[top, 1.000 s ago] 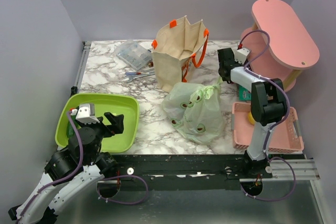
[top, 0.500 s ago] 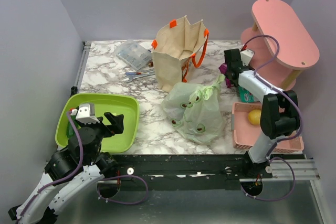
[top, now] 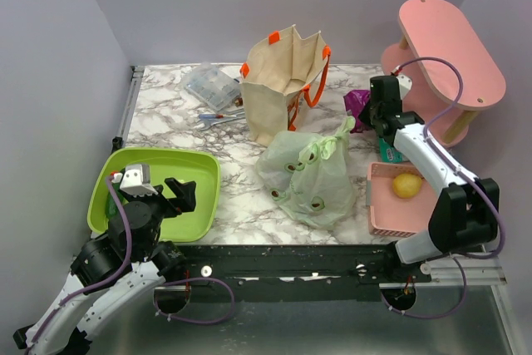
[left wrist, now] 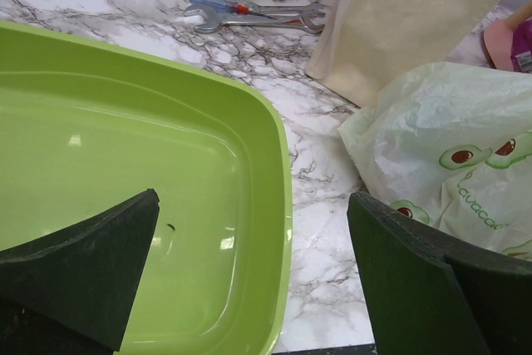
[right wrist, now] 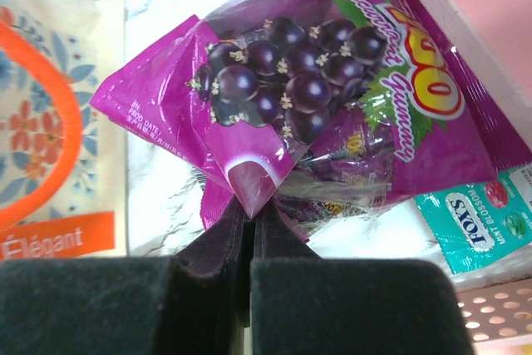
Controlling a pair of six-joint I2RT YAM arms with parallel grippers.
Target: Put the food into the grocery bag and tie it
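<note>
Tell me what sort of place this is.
Likely a robot test cell: plain walls box in a marble-print table, two arms bolt to its edge, and the grocery bag and the purple candy packet in the right gripper look staged.

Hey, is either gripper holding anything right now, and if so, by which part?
The right gripper pinches the purple gummy bag by one corner, jaws closed on it. The left gripper is open and holds nothing.

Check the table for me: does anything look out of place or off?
Nothing spilled or damaged. The right gripper is shut on just one corner of the purple gummy packet, a thin hold. The avocado-print grocery bag lies slumped with its top bunched, not open to receive it.
</note>
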